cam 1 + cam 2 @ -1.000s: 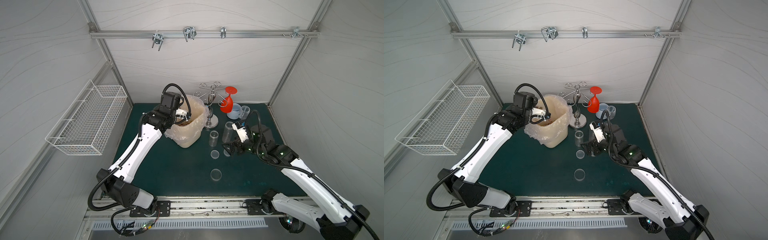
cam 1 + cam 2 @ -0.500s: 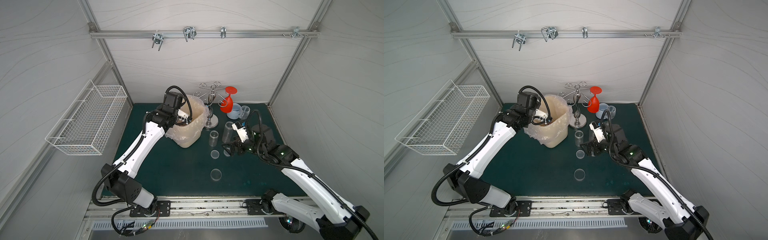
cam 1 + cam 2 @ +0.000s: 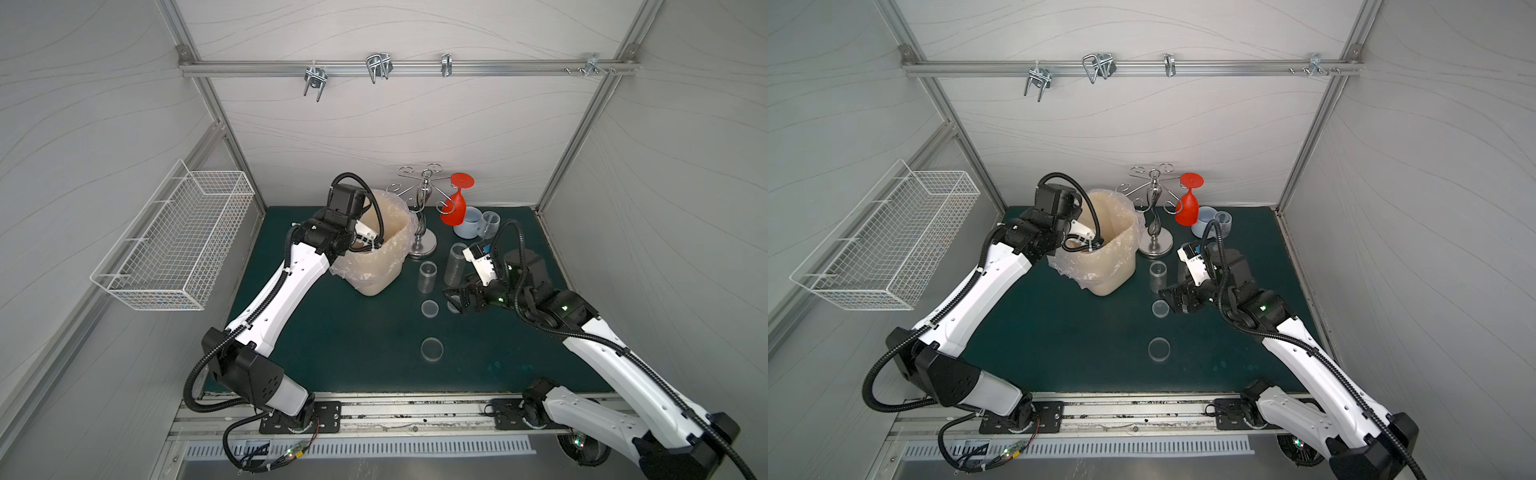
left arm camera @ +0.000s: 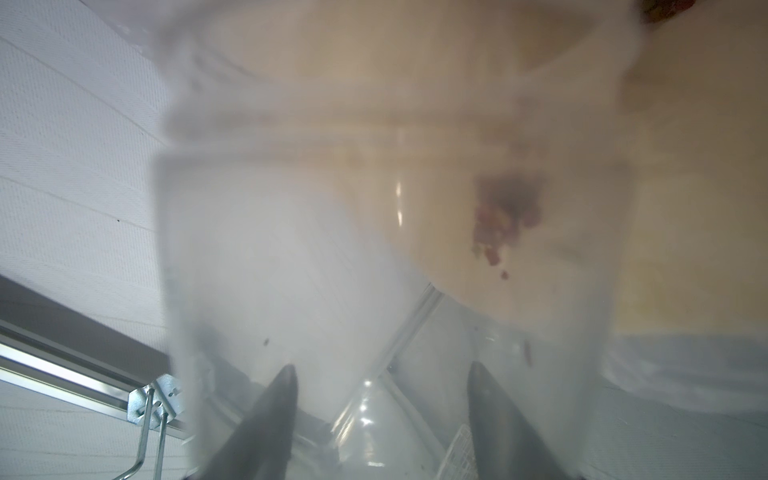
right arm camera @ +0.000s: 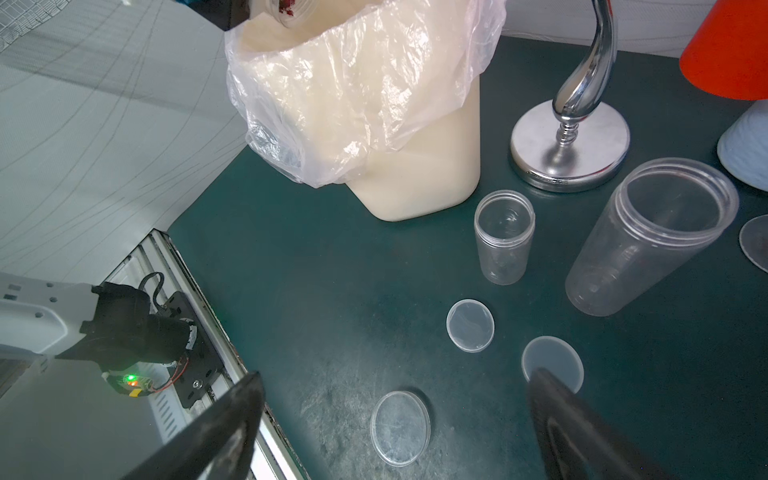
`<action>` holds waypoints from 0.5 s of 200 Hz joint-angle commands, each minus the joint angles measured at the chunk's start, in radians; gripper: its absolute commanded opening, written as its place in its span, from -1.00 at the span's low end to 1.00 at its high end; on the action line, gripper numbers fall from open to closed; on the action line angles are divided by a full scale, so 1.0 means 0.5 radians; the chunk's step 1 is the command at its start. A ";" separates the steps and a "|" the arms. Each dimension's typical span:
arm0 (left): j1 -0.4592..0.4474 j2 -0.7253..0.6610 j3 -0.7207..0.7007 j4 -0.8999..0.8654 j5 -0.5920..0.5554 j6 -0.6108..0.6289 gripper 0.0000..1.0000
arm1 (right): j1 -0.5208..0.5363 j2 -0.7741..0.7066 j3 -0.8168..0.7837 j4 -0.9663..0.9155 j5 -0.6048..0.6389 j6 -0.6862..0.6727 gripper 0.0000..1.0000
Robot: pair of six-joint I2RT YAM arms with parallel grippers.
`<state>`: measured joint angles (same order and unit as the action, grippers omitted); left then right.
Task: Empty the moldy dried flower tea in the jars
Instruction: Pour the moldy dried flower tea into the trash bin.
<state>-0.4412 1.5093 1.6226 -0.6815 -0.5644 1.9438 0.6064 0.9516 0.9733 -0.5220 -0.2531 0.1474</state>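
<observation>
While the left pincer (image 4: 382, 368) is clamped on the base end of a jar (image 4: 374, 199), the jar's long axis runs straight out from the fingers. The right wrist view shows its mouth tipped over the bin (image 3: 376, 282). A clump of tea (image 4: 507, 212) clings to the jar's wall, just below the neck, near the mouth. It probably needs a steeper tilt or a shake to slide out, with the mouth kept inside the bin's rim. The right pincer (image 3: 459, 300) hangs with jaws wide apart and empty, low over a lid (image 5: 552, 361) on the surface (image 3: 353, 340). Whether it touches the lid cannot be told. A short jar (image 3: 427, 275) and a tall jar (image 3: 456, 262) stand open nearby and look empty. Both are nearer the right arm than the left.
</observation>
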 commanded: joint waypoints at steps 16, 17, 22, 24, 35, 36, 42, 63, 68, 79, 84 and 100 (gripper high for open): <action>-0.006 0.000 0.024 0.104 0.012 0.042 -1.00 | -0.011 -0.028 -0.005 0.046 -0.060 0.031 0.98; -0.007 0.000 0.024 0.100 0.010 0.046 -1.00 | -0.010 -0.027 -0.005 0.048 -0.059 0.031 0.98; -0.012 0.000 0.018 0.097 0.028 0.050 -1.00 | -0.011 -0.029 -0.008 0.053 -0.063 0.033 0.98; -0.012 -0.002 0.013 0.101 0.038 0.048 -1.00 | -0.012 -0.029 -0.009 0.053 -0.064 0.033 0.98; -0.014 -0.004 0.002 0.103 0.067 0.043 -1.00 | -0.013 -0.027 -0.015 0.067 -0.064 0.042 0.98; -0.014 -0.003 0.003 0.104 0.067 0.041 -1.00 | -0.013 -0.028 -0.016 0.068 -0.064 0.042 0.98; -0.012 0.004 0.005 0.103 0.048 0.040 -1.00 | -0.011 -0.021 -0.013 0.073 -0.068 0.047 0.98; -0.010 0.000 -0.004 0.119 0.060 0.021 -1.00 | -0.013 -0.009 0.016 0.036 -0.080 0.046 0.98; -0.015 0.002 -0.010 0.106 0.057 0.021 -1.00 | -0.011 -0.012 0.020 0.029 -0.076 0.047 0.98; -0.018 0.006 -0.018 0.089 0.081 -0.001 -1.00 | -0.012 -0.031 0.020 0.012 -0.069 0.046 0.98; -0.009 0.006 -0.015 0.113 0.108 -0.030 -1.00 | -0.012 -0.045 0.018 0.007 -0.068 0.043 0.98; -0.004 0.006 -0.028 0.105 0.066 -0.005 -1.00 | -0.011 -0.103 -0.012 0.021 -0.057 0.040 0.98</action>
<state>-0.4419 1.5097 1.6123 -0.6590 -0.5407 1.9347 0.6064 0.9478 0.9733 -0.5152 -0.2741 0.1654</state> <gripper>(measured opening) 0.642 0.989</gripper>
